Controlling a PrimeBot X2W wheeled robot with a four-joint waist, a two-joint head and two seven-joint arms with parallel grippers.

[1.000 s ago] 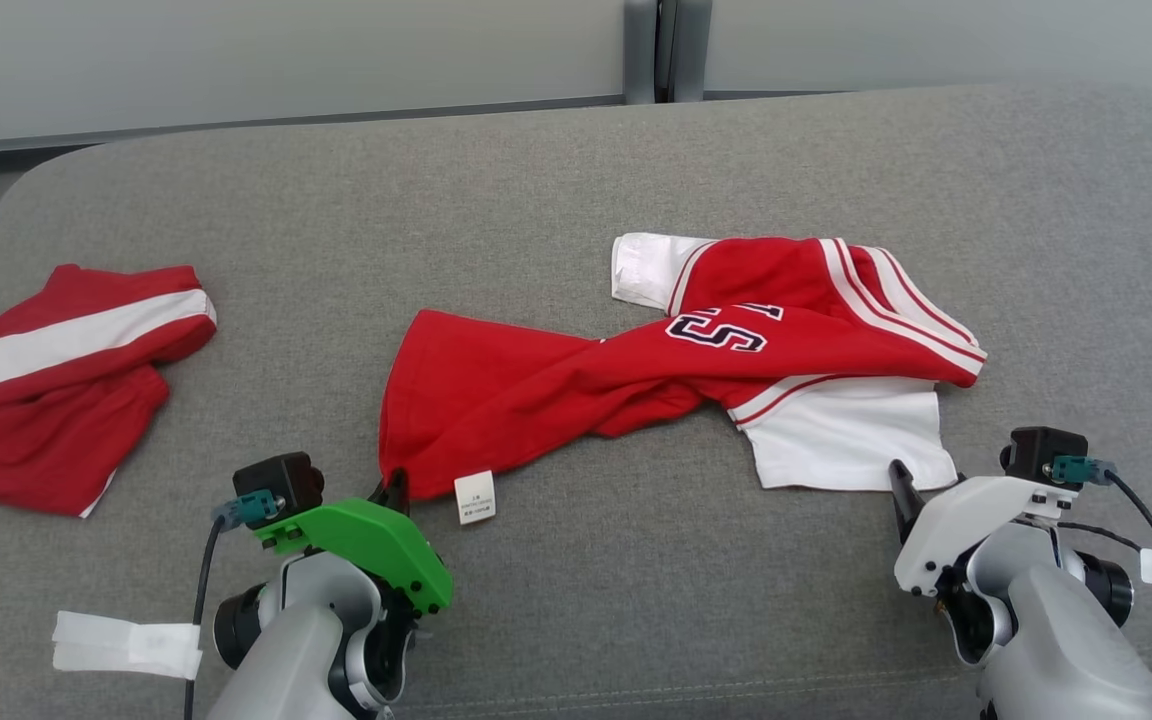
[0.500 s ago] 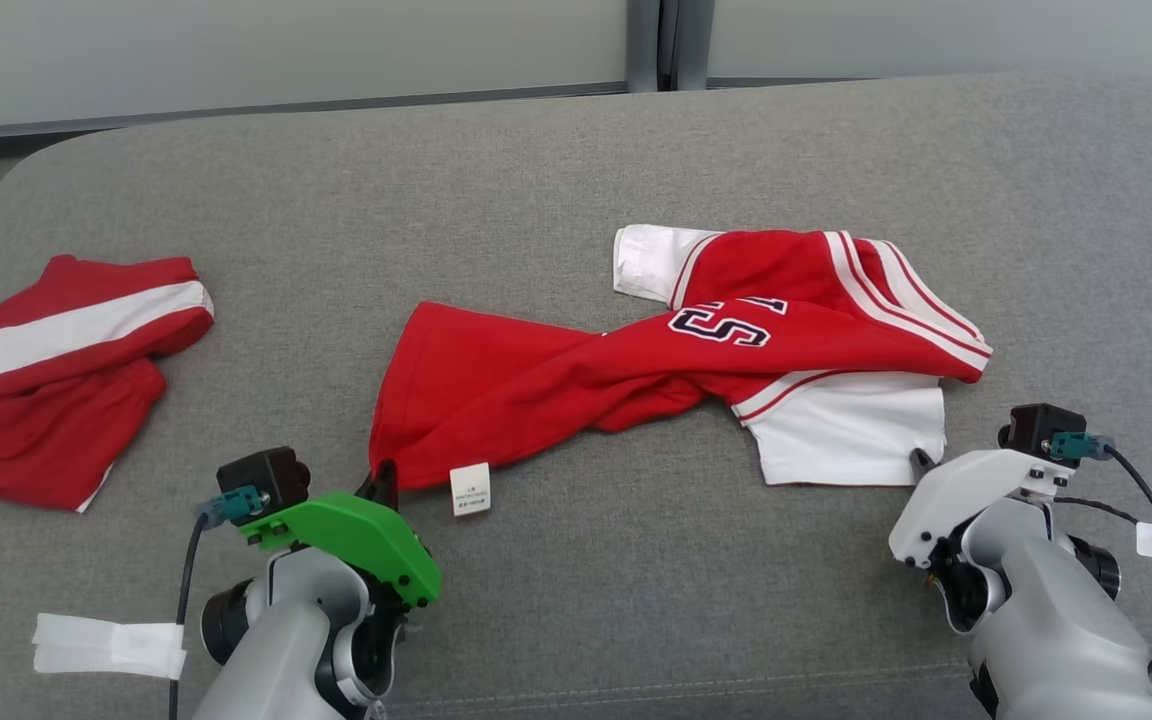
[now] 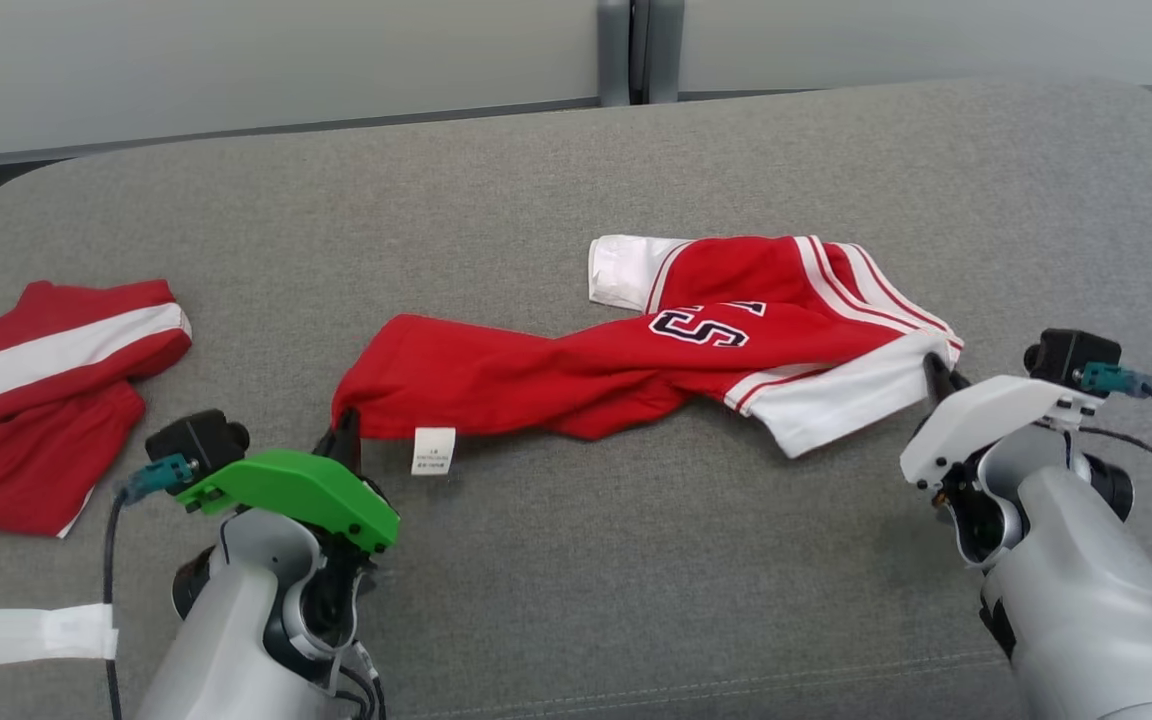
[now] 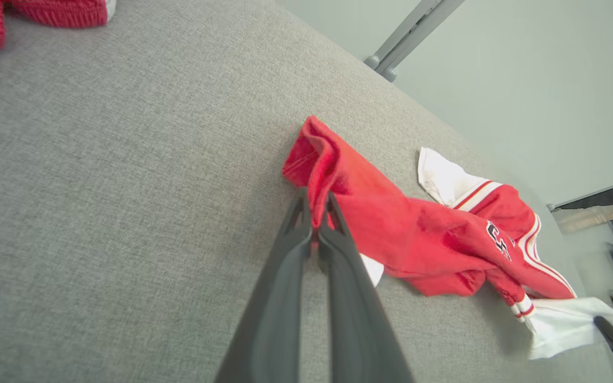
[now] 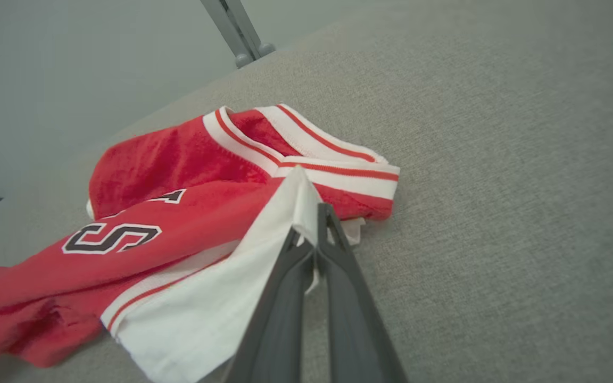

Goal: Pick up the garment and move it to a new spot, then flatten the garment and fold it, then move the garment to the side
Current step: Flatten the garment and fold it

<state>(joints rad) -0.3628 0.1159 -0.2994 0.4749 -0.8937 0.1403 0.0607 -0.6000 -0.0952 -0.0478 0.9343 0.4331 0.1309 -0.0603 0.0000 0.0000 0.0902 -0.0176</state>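
A pale wall [image 3: 236, 60] with a grey upright post [image 3: 626, 50] is seen behind a broad grey upholstered cushion [image 3: 576, 160], by which everything else is carried.

The garment [image 3: 576, 375], a red jersey with white sleeves and white-striped trim, is stretched crosswise over the middle of the cushion, from left of centre to near the right edge. It is twisted along its length and partly raised at both ends. Dark lettering [image 3: 696, 325] is shown on its right half. A second red garment [image 3: 36, 400] with a broad white band is crumpled against the left edge, well apart from the jersey.

The left gripper [image 3: 344, 432], under a green cover, is clenched on the red hem at the jersey's left end; in the left wrist view the fingers [image 4: 338, 229] are pressed together with a fold of red cloth between them. The right gripper [image 3: 936, 368], under a white cover, is clamped on a corner of the white sleeve [image 3: 841, 395] at the jersey's right end; in the right wrist view white fabric is pinched between the closed fingers [image 5: 333, 234].

A strip of white tape [image 3: 31, 635] is stuck to the left arm's cable near the front left corner of the cushion. A small white care label [image 3: 433, 450] hangs from the red hem just beside the left gripper.
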